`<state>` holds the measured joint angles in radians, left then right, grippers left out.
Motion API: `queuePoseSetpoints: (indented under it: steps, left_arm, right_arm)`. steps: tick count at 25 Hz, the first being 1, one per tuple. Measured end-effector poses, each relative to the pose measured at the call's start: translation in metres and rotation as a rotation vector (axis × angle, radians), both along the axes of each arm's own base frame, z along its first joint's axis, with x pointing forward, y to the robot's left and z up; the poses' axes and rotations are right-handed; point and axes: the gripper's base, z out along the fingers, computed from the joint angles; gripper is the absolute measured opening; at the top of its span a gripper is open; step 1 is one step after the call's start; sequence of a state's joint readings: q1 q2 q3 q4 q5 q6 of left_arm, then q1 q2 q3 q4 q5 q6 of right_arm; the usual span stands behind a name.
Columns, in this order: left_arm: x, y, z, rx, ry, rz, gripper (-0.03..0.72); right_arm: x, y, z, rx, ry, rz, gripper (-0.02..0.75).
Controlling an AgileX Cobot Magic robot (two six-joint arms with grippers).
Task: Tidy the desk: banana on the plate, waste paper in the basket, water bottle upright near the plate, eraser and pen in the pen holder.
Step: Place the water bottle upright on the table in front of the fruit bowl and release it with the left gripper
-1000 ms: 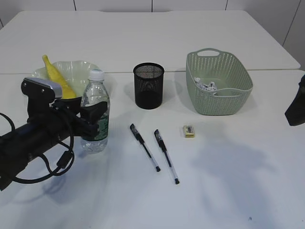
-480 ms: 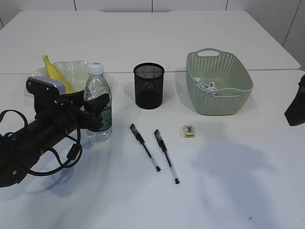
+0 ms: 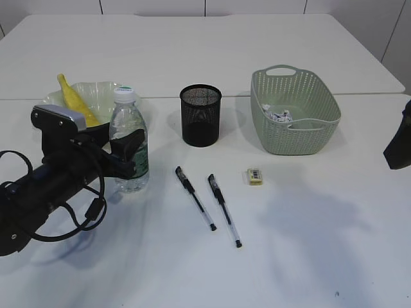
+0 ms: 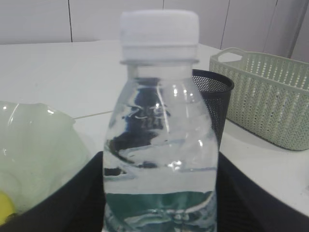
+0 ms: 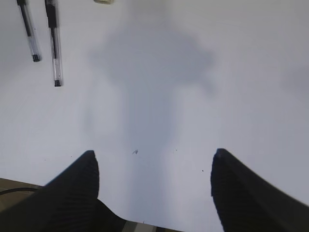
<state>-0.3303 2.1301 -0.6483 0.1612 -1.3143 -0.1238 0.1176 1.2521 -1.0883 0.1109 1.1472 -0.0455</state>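
Observation:
My left gripper [image 3: 130,156] is part open around the clear water bottle [image 3: 128,138], which is upright just right of the green plate [image 3: 106,90]. The bottle fills the left wrist view [image 4: 159,121], with my jaws [image 4: 159,198] on both sides of it. The banana [image 3: 72,98] lies on the plate. The black mesh pen holder [image 3: 200,115] stands at centre. Two pens [image 3: 194,197] [image 3: 224,210] and the eraser [image 3: 255,176] lie on the table. Waste paper [image 3: 277,115] is in the green basket [image 3: 302,131]. My right gripper [image 5: 154,162] is open and empty above bare table.
The right arm [image 3: 399,144] shows only at the right edge of the exterior view. The right wrist view shows both pens [image 5: 28,31] [image 5: 53,43] at the top left. The left arm's cable [image 3: 90,215] loops over the table.
My left gripper has carried the bottle back toward the plate, first a little right, then slightly left. The right arm has not moved.

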Motion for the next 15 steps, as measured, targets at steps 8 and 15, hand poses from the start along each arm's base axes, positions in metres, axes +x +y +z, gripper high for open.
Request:
queuePoseSetpoints:
  steps: [8, 15]
  left_arm:
    - [-0.0022, 0.0009, 0.0010, 0.018, 0.011, 0.000, 0.443]
    - [-0.0033, 0.0016, 0.0048, 0.033, 0.019, 0.003, 0.461]
  right_arm:
    - [0.0000, 0.0000, 0.0000, 0.000, 0.000, 0.000, 0.536]
    - [0.0002, 0.0000, 0.0001, 0.000, -0.002, 0.000, 0.536]
